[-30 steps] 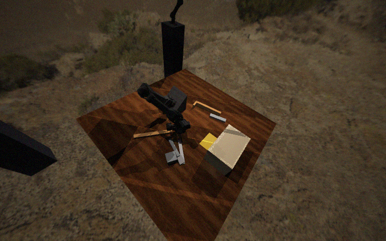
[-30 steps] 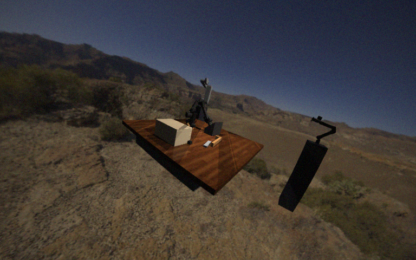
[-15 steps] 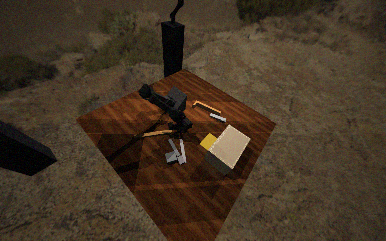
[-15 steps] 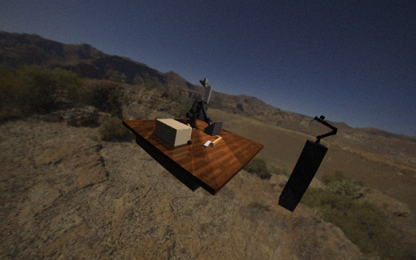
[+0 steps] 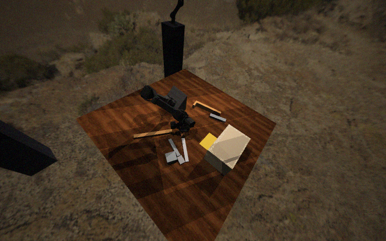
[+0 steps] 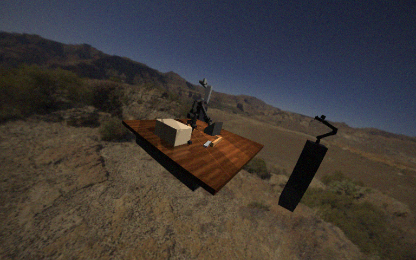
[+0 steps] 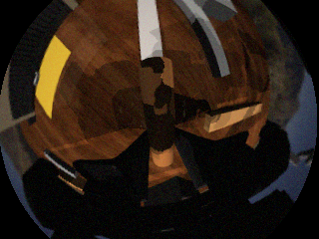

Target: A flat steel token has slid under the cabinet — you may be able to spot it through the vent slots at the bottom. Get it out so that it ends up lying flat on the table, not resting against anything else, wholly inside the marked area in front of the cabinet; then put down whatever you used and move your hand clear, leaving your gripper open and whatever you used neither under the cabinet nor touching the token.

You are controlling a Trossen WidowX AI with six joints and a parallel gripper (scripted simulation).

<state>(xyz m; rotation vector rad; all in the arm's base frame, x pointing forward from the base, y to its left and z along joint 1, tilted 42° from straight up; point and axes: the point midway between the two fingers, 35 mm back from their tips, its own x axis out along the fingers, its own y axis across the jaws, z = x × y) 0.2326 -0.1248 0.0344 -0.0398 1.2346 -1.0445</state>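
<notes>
1. No readable text, labels, brands, numbers or signs anywhere (all three views checked).
2. Blank faces on cabinet (image 5: pixel 230 145), yellow marked area (image 5: pixel 208 140) and table (image 5: pixel 189 194).
</notes>
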